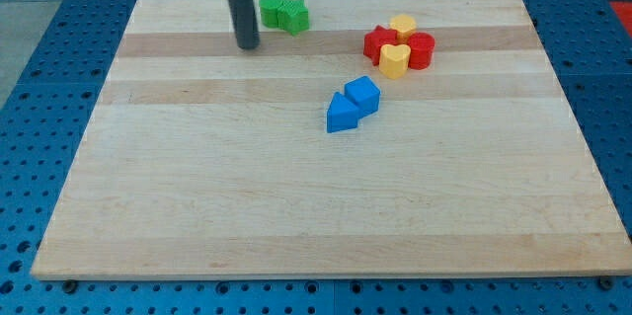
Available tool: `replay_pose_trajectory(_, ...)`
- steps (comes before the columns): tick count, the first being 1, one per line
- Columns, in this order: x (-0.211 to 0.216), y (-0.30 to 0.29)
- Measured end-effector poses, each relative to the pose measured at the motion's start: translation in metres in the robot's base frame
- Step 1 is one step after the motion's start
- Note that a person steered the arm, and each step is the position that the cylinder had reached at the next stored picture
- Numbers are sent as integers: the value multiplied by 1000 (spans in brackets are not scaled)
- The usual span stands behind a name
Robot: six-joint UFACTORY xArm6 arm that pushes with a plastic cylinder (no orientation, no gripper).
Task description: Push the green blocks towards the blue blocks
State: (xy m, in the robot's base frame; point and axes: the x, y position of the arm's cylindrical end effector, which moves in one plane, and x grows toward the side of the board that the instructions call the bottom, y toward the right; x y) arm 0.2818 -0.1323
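Green blocks (283, 13): at the surface's (296, 206) top, just right of my tip (247, 46)
Blue blocks (353, 104): mid-surface, touching
End effector: bare rod, grasping nothing

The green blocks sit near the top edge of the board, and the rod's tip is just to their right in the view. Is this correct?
Not quite. The camera view shows my tip just to the left of the green blocks, not their right. They do sit near the board's top edge.
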Motion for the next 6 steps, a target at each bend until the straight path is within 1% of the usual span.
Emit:
replay_pose_trajectory(1, -33, -31)
replay_pose_trajectory(2, -69, -32)
replay_pose_trajectory(3, -88, -5)
replay_pose_trajectory(4, -88, 26)
replay_pose_trajectory(6, -81, 32)
